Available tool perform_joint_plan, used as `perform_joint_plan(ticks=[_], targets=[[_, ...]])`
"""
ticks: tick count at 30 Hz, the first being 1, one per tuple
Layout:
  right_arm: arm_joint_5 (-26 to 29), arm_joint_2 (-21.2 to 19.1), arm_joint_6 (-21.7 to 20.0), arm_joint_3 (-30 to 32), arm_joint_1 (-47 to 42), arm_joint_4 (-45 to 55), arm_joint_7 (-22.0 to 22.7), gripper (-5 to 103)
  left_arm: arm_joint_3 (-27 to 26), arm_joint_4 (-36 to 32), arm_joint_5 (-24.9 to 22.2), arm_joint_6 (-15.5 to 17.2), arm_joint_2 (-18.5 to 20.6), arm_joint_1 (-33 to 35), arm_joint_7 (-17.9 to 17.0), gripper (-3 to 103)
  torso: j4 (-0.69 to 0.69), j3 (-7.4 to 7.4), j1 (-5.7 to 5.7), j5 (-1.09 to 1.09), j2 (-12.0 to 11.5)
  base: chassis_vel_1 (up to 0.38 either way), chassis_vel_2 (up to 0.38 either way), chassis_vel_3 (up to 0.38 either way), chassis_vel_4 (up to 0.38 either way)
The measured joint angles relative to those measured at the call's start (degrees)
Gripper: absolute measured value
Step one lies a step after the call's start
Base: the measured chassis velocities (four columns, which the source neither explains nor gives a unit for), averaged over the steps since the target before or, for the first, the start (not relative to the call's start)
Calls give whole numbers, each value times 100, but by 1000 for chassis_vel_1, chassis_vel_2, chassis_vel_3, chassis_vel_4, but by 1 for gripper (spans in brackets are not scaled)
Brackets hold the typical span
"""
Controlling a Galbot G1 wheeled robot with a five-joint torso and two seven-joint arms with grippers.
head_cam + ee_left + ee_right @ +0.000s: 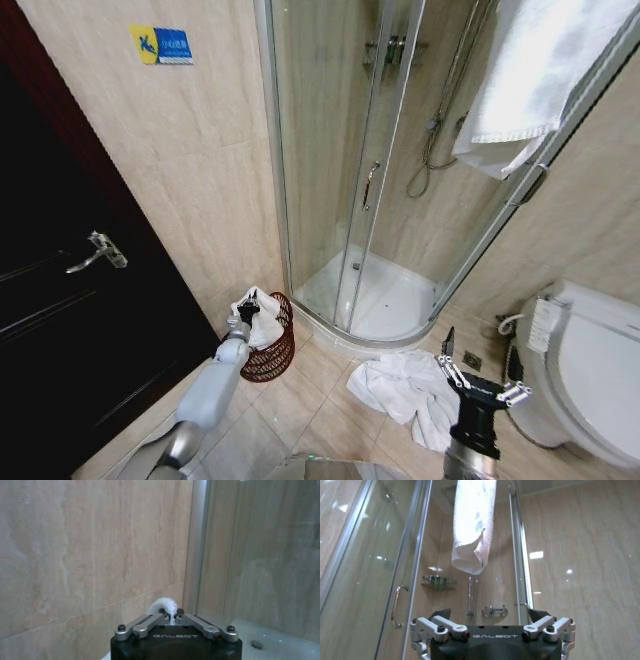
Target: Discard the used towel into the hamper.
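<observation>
The left gripper (243, 312) hung directly over the hamper (272, 350), a small round dark-red wire basket standing on the tiled floor (300, 400) against the beige wall, just beside the curved base of the shower enclosure (372, 300). Its fingers (161, 612) were pinched together on a fold of the white towel (262, 318), and a tuft of that cloth bulged out just beyond the fingertips in the left wrist view. The rest of the towel hung below the fingers and spilled over the hamper's rim, bunched partly inside the basket.

The right gripper (478, 372) was held well apart from the hamper, near the toilet (590, 370), with its fingers (440, 622) spread wide and nothing between them. A second white towel (410, 392) lay crumpled on the floor just beside and below those fingers, between the shower base and the toilet. A third towel (472, 528) hung draped over the top rail of the glass enclosure, high above the right fingers. A dark door (70, 300) with a lever handle stood on the far side of the left fingers.
</observation>
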Motion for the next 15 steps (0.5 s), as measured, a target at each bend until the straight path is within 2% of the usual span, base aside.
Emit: perform_joint_plan(ticks=[7,10,15], targets=[[1,0,-78,13,81,11,-29,100,52,832,372,-201,-138,-372,161,2,0,0,0,-1,0,0,0,0,0],[1,0,-90,-6,127,-25,-36,100,13,1589,666,-455,-235,-669,309,2,-1,0,0,-1,0,0,0,0,0],[-5,0,-104,-32,153,-57,-32,100,-45,2036,820,-560,-286,-836,447,2,0,0,0,0,0,0,0,0,0]])
